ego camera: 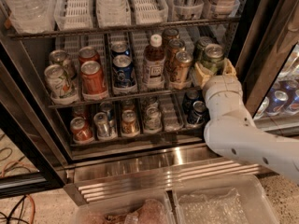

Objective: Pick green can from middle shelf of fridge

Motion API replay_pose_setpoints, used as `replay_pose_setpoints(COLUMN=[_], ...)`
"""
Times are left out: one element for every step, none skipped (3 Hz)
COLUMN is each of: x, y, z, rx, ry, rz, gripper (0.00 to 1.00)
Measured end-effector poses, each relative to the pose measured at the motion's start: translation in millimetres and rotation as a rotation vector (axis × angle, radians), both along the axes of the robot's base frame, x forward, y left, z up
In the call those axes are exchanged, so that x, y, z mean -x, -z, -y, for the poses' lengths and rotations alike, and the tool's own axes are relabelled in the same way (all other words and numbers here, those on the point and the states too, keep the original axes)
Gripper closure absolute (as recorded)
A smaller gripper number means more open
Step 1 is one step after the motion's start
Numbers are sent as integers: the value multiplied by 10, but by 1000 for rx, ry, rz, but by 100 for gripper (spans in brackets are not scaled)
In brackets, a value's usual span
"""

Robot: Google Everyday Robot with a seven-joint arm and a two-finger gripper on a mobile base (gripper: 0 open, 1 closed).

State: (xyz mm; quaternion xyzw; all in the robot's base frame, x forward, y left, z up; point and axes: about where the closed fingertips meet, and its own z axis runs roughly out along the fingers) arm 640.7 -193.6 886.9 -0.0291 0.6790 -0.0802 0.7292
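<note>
Nearest to us, two clear plastic bins (219, 204) lie below the fridge (261, 41), and just behind them runs its shiny steel base strip (154, 164). The white arm (243, 134) comes in from the lower right edge and rises past the right end of the lower shelf (140, 136), where a dark blue can (198, 112) stands just beside it. Its gripper (214, 70) sits at the front right corner of the middle shelf (117, 97), set around the lower body of the green can (213, 54). That can is slim and dark green, with pale and yellowish marks on its side and a silver top. It is upright, near the shelf's front edge, first in the rightmost lane, with a second dark can (202, 45) close behind it. The gripper's tan pads show at the can's left and right sides, so the can rises out of the gripper. We cannot tell whether it is clamped on the can or merely placed around it. Left along the same shelf stand brown-gold cans (180, 66), a white-capped bottle (153, 62), a blue can (124, 71), a red can (93, 78) and a pale can (58, 80). Farthest up, the top shelf carries white slatted lanes (112, 3) and, at its left end, water bottles (23, 3).
</note>
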Motion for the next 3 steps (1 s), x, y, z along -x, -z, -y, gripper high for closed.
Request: replay_pose_setpoints(x=[403,781,1092], y=[44,9,-85], z=[-109,-190,-275], rx=[-8,-23,-36], ry=[-72,-137,-198], rz=[-32,-51,-53], gripper=[100,100,100])
